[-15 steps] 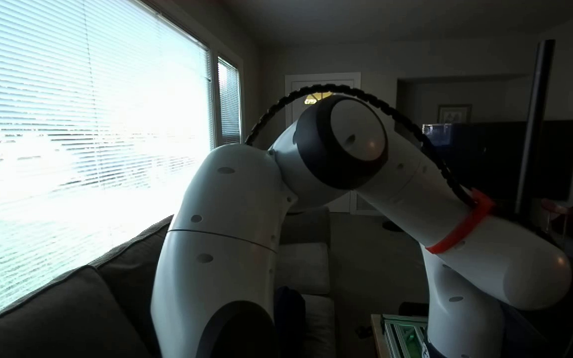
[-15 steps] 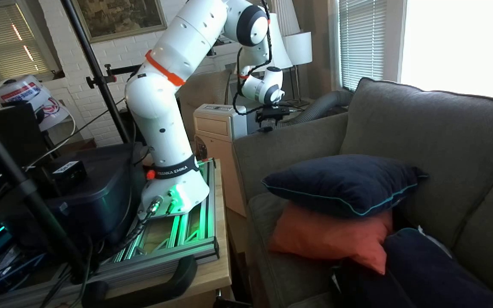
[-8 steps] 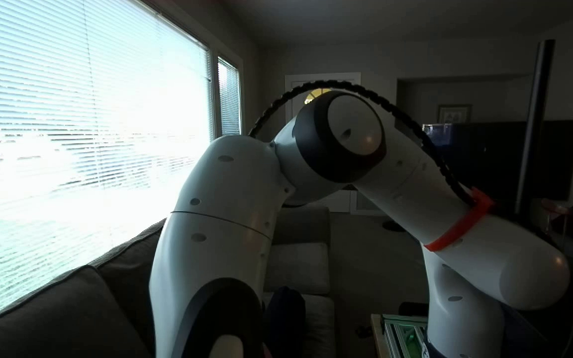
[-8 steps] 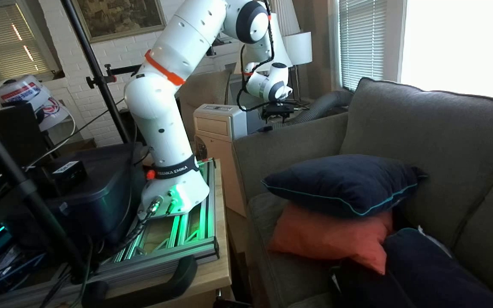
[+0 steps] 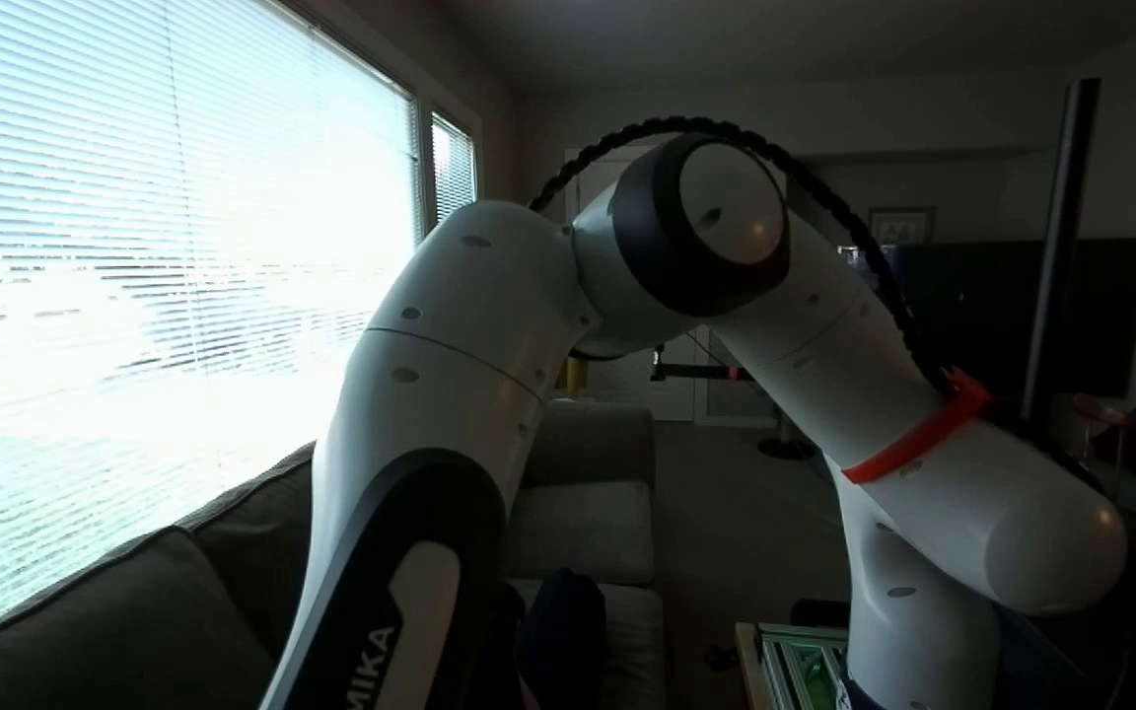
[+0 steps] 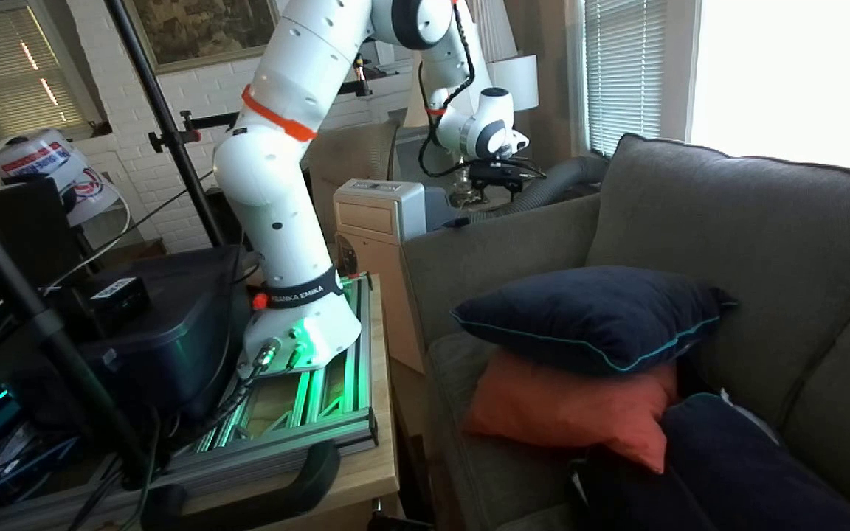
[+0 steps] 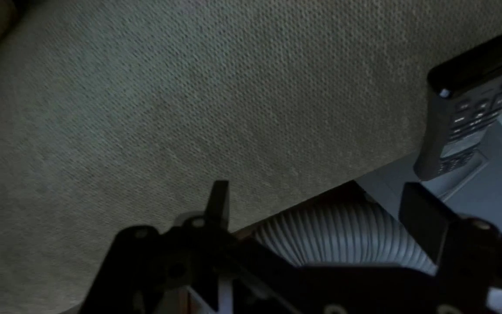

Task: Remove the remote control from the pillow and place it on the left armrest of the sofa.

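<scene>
The dark remote control (image 7: pixel 469 113) lies on the sofa's armrest (image 6: pixel 506 240), partly overhanging its edge in the wrist view. It shows as a small dark shape (image 6: pixel 458 221) on the armrest's front end in an exterior view. My gripper (image 6: pixel 495 198) hovers above the armrest, apart from the remote. In the wrist view the gripper (image 7: pixel 316 185) has its fingers wide apart with nothing between them; the remote is beyond the right finger. The navy pillow (image 6: pixel 595 317) with teal piping lies on the grey sofa (image 6: pixel 750 228), with no remote visible on it.
An orange pillow (image 6: pixel 565 409) lies under the navy one, and another dark item (image 6: pixel 742 464) is beside it. A ribbed hose (image 6: pixel 561 184) runs behind the armrest. A white appliance (image 6: pixel 377 214) stands beside the armrest. A lamp (image 6: pixel 515 81) stands behind.
The arm has risen, and the gripper has moved up and to the right in an exterior view, away from the remote. The remote has stayed on the armrest.
</scene>
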Motion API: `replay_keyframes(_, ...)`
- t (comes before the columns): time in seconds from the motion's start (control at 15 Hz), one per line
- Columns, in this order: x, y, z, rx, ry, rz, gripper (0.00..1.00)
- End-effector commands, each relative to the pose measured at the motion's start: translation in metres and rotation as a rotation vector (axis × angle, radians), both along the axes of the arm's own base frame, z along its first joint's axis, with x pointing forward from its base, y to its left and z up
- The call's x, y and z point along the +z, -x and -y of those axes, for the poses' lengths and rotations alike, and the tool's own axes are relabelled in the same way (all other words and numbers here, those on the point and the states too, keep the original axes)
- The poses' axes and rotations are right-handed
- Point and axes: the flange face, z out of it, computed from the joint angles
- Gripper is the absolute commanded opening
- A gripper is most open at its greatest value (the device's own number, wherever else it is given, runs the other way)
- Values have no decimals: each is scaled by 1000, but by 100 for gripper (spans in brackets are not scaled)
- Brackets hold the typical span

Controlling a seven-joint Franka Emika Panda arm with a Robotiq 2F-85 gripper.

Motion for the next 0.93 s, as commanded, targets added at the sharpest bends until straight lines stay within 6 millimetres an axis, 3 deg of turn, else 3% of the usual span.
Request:
replay_keyframes(0.0, 22, -1, 26, -149, 76, -28, 100)
replay_keyframes(0.33, 42, -5, 59, -326, 170, -52, 100)
replay_keyframes(0.87, 45, -1, 137, -601, 325, -171, 100)
